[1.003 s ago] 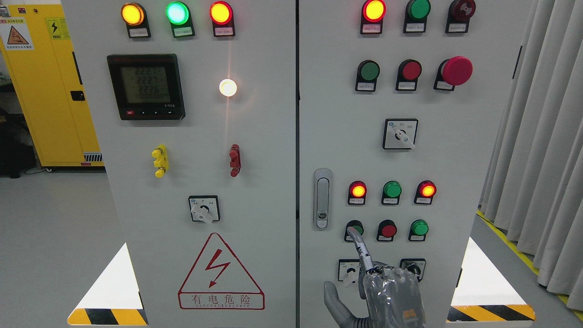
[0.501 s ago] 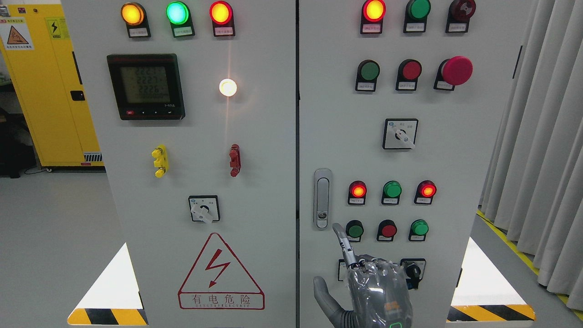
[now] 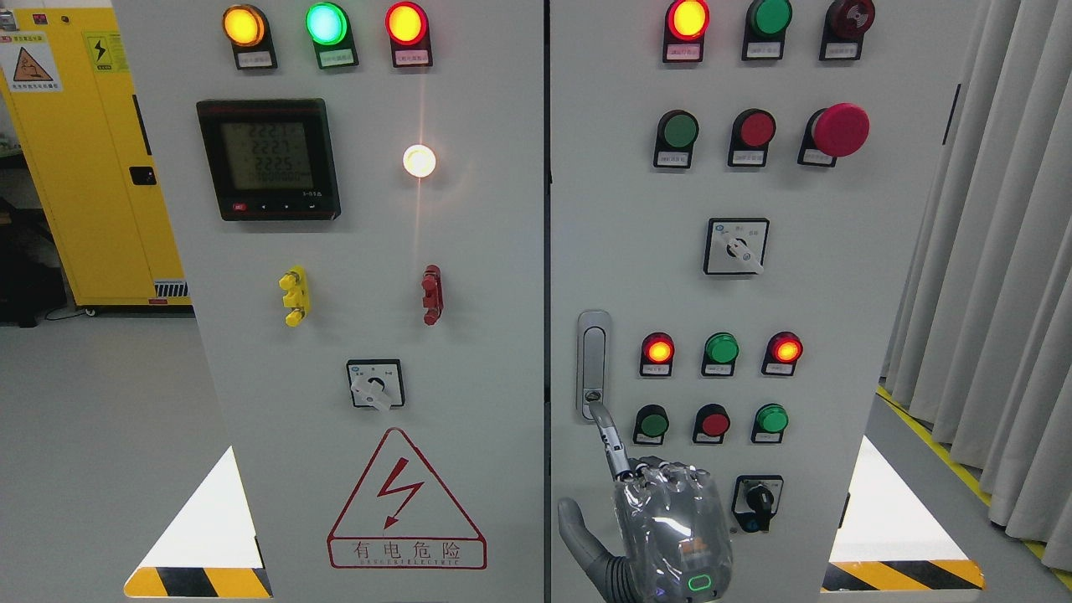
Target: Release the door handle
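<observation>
The grey door handle (image 3: pixel 593 364) stands upright in its recess at the left edge of the right cabinet door (image 3: pixel 837 293). My right hand (image 3: pixel 621 484), wrapped in clear plastic, comes up from the bottom edge below it. Its index finger (image 3: pixel 605 435) is stretched out, the tip touching the round lock at the handle's lower end. The thumb (image 3: pixel 578 523) sticks out to the left and the other fingers are curled; the hand holds nothing. The left arm does not show.
Red and green push buttons (image 3: pixel 714 423) and lit lamps (image 3: pixel 658 350) sit just right of the handle, with a black key switch (image 3: pixel 758 500) beside the hand. The left door carries a meter (image 3: pixel 268 159) and a selector switch (image 3: pixel 375 384). Grey curtains (image 3: pixel 997 251) hang at the right.
My right hand has slid left and a little up: the index fingertip went from the dark green button to the lower end of the door handle. The key switch is now uncovered.
</observation>
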Robot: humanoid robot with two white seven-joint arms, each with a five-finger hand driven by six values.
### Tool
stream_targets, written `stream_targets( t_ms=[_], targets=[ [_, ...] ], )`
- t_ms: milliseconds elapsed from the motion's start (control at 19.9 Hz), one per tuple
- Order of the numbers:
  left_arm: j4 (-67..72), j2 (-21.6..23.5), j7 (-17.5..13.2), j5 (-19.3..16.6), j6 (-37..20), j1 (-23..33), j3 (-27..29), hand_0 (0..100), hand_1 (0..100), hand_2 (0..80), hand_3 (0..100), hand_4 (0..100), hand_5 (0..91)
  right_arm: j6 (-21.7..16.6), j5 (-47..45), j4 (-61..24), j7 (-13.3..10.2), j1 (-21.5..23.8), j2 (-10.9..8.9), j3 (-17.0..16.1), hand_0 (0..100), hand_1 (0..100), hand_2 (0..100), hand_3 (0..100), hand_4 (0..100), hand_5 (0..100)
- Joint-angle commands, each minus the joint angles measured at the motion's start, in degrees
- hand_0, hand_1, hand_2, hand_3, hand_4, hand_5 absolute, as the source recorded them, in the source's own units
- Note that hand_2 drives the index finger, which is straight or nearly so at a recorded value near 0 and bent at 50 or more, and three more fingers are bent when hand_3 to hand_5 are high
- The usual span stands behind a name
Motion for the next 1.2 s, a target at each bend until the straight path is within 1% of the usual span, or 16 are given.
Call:
stream_targets(
  t_ms=[0,301,501,1153],
  targets=[
    [0.00,0.00,0.03,0.00,0.32,0.00,0.01,12,56,0.0,0,0,0.0,1.18,0.31,3.58,0.11,-0.98,0.01,1.13,45,38,1,100,100,100],
    [0.00,0.00,0.03,0.00,0.32,0.00,0.01,12,56,0.0,0,0,0.0,2.06,0.13,4.81,0.11,-1.50,0.01,0.86,47,38,1,100,100,100],
    [0.00,0.00,0.03,0.00,0.32,0.00,0.01,12,56,0.0,0,0,0.0,3.20,-0.31,5.87,0.20,-2.82,0.09,0.69,48,38,1,100,100,100],
    [0.00,0.00,0.03,0.00,0.23,0.00,0.01,12,56,0.0,0,0,0.0,3.47,-0.40,5.96,0.29,-3.61,0.09,0.51,49,38,2,100,100,100]
  ],
)
